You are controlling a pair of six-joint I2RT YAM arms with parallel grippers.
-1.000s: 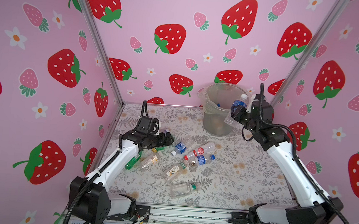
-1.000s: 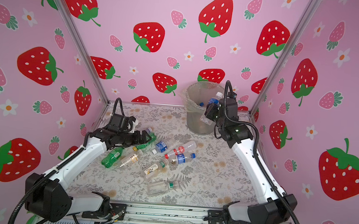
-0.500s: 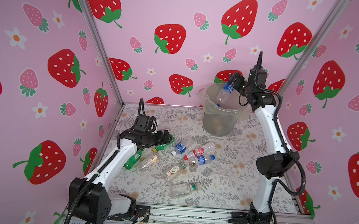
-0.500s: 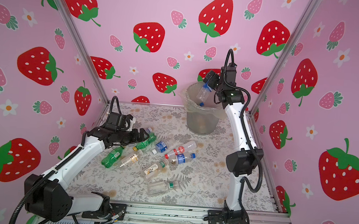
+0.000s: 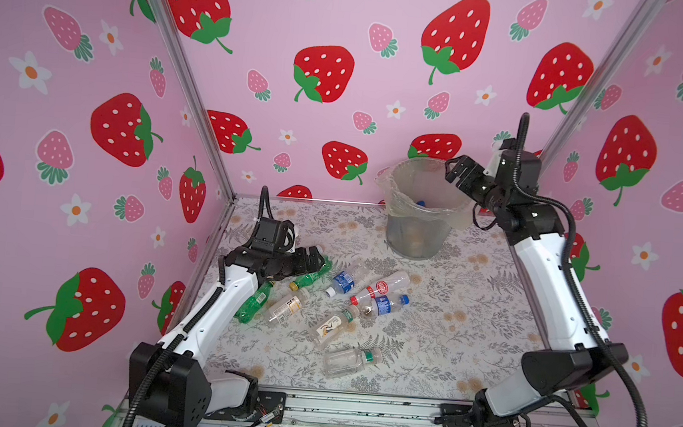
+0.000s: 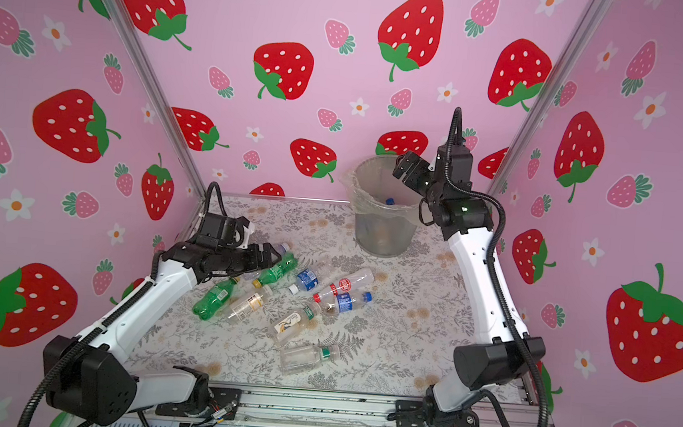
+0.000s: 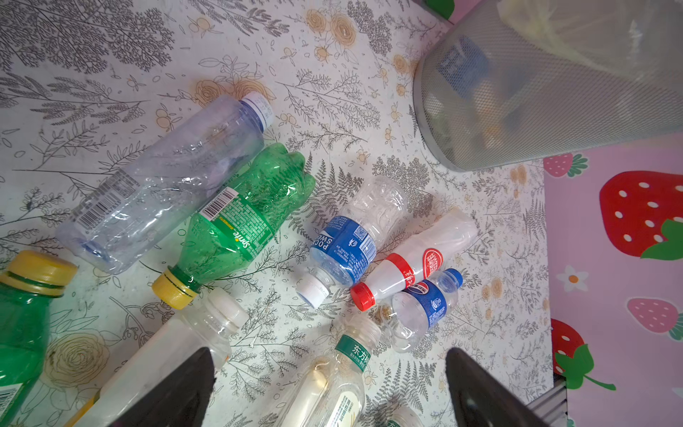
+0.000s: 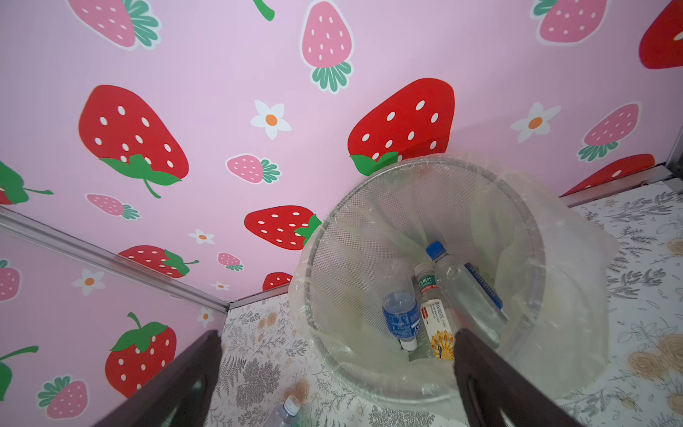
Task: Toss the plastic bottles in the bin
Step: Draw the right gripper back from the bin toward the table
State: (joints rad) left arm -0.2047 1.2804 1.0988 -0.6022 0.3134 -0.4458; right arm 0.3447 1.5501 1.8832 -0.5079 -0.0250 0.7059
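Since a second ago the right arm has let go. The white-capped bottle (image 8: 466,295) it was carrying beside the rim now lies inside the bin (image 5: 413,237), and the arm has pulled back from its reach over the opening. The left arm has barely shifted.

From the left: the left pincer (image 5: 314,259) hovers low over the left end of the scatter, jaws spread wide and gripping nothing (my wrist view shows both fingers far apart, with bottles lying below). Beneath it is a pale-capped clear bottle (image 7: 166,177), touching the far green bottle (image 5: 309,278).

On the worktop (image 5: 469,316) I count nine plastic bottles (image 5: 384,286), all on their sides. Two are green with yellow caps, the second being the near green bottle (image 5: 252,302). Seven are clear: two with blue labels, one with a red label and cap, two with green neck bands, one with a white cap, and the pale-capped one.

The bin stands upright at the back right, its bag folded over the rim. I see three bottles inside it, which makes twelve in view.

The right pincer (image 5: 455,171) hangs above the bin's right rim, jaws spread and empty.
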